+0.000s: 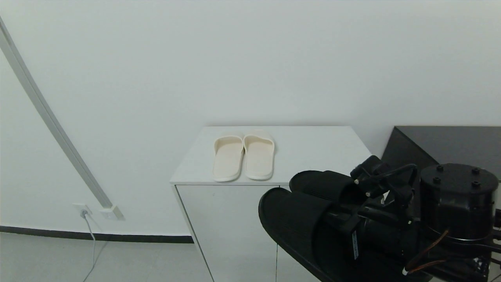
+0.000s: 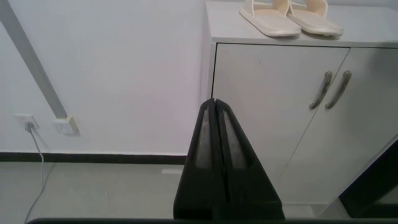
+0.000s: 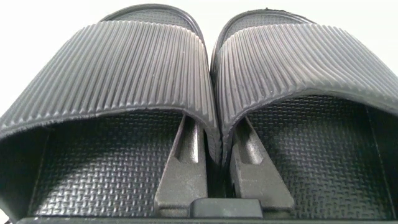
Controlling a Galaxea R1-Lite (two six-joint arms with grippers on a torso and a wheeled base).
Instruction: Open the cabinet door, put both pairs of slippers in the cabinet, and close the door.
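The right gripper [image 3: 214, 127] is clenched on the black slippers [image 1: 301, 211]. Its fingers [image 3: 185, 165] sit inside the two shoes and pinch their adjoining inner walls together. The pair hangs in the air in front of the cabinet [image 1: 231, 219], toward its right side. The cream slippers [image 1: 243, 156] lie side by side on the cabinet top. The cabinet doors are closed. The left gripper [image 2: 215, 107] is clenched on nothing, near the cabinet's left edge.

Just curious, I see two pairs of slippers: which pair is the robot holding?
The black pair, pinched together in its right claw; the cream pair lies on the cabinet.
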